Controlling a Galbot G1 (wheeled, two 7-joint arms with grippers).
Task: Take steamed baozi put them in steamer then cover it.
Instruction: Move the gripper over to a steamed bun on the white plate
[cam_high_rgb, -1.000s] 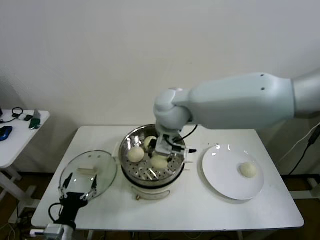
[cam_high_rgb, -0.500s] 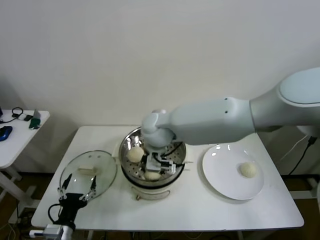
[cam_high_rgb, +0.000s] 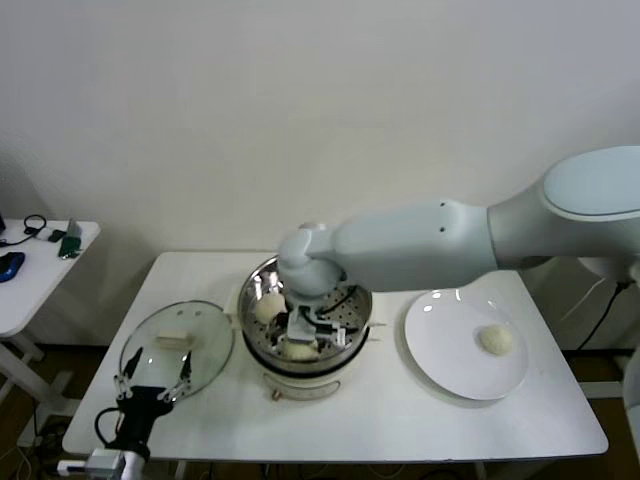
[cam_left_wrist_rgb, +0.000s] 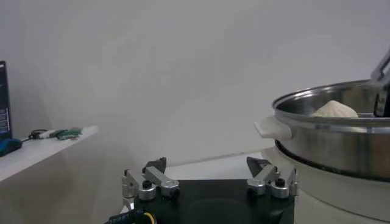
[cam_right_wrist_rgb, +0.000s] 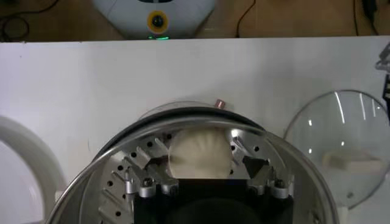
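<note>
Head view, biggest stuff first: your tabletop (cam_high_rgb: 400, 420) carries the steamer (cam_high_rgb: 352, 345) in the middle, the plate (cam_high_rgb: 440, 360) on the robot's right side and the cover (cam_high_rgb: 205, 345) lying flat on its left, just beside the steamer.

The right arm reaches down into the steamer. Its claw (cam_right_wrist_rgb: 200, 163) sits low over the perforated floor, and in the right wrist view the fingers stand spread on either side of a baozi (cam_right_wrist_rgb: 199, 154) with a sliver of gap showing, so I'd call it let go, not gripping. The bun looks set down near the front wall of the basket.

The left claw (cam_left_wrist_rgb: 209, 177) is parked at the tabletop's near left corner, jaws apart, holding nothing, with the steamer wall close beside it.

Progress, as far as you can judge from here: a second bun (cam_high_rgb: 268, 306) rests in the steamer on the robot's left side, plus the one under the right claw. There may be a third behind the arm, can't tell. One more (cam_high_rgb: 495, 339) sits alone on the plate.

So you're probably past halfway. Left to do: back the right claw out, fetch the last plate bun, drop it in, then get the cover onto the steamer.
</note>
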